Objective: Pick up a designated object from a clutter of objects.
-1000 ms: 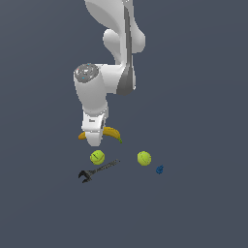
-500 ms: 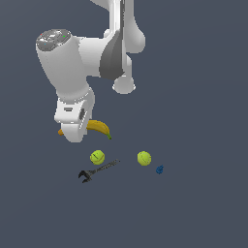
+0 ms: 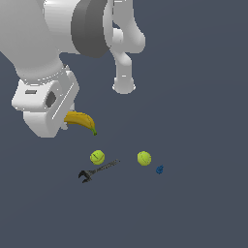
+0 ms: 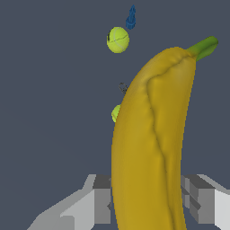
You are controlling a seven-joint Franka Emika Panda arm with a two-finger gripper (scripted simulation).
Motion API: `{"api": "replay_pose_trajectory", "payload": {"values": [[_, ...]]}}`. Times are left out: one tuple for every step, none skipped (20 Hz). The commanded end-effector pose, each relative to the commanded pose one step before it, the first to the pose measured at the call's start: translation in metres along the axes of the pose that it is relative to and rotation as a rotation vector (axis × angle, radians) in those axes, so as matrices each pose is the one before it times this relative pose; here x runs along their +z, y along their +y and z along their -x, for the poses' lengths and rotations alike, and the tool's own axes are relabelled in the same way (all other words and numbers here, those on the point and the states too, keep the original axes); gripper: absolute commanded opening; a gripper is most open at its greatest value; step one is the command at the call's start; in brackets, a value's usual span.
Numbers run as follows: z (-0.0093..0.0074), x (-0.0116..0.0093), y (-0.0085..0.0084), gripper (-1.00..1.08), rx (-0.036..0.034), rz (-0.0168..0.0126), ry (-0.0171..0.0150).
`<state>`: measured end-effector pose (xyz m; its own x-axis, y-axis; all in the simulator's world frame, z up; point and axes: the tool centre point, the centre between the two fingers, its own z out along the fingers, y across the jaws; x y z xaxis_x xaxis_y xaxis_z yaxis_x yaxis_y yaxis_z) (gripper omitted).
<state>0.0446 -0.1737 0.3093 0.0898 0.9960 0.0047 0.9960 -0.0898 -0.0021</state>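
Pinching the banana [image 4: 150, 148] between its fingers, the gripper [image 4: 148, 202] holds it above both tennis balls [image 3: 97, 157] and wrench [image 3: 98, 170].

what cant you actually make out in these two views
- Hand fingertips: in the exterior view the wrist housing hides them; in the wrist view the banana covers the contact.
- Banana's lower end: cut off by the wrist view's edge.
- One tennis ball: mostly behind the banana in the wrist view.
- Wrench: barely a speck in the wrist view.
- Blue item: too small to identify.
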Motion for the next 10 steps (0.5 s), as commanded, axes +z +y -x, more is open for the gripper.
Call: {"api": "replay_pose_trajectory", "payload": {"values": [[0.00687,-0.01793,0.00794,-1.00,0.00053,0.00134,-0.00125],[0.00247,-0.00614,0.00304,-1.00,0.00000,0.00000,0.00000],[0.00259,-0.00611,0.00287,-1.00,0.00068,0.00009,-0.00070],[0.00234,-0.00580,0.00292,-1.00,0.00000,0.00000,0.00000],[0.00228,-0.00564,0.00287,-1.00,0.00000,0.00000,0.00000],[0.00239,-0.00563,0.00269,-1.00,0.00067,0.00009,-0.00070],[0.00216,-0.00532,0.00275,-1.00,0.00000,0.00000,0.00000],[0.00217,-0.00519,0.00256,-1.00,0.00046,0.00007,-0.00051],[0.00191,-0.00469,0.00247,-1.00,0.00000,0.00000,0.00000],[0.00176,-0.00431,0.00230,-1.00,0.00000,0.00000,0.00000]]}}
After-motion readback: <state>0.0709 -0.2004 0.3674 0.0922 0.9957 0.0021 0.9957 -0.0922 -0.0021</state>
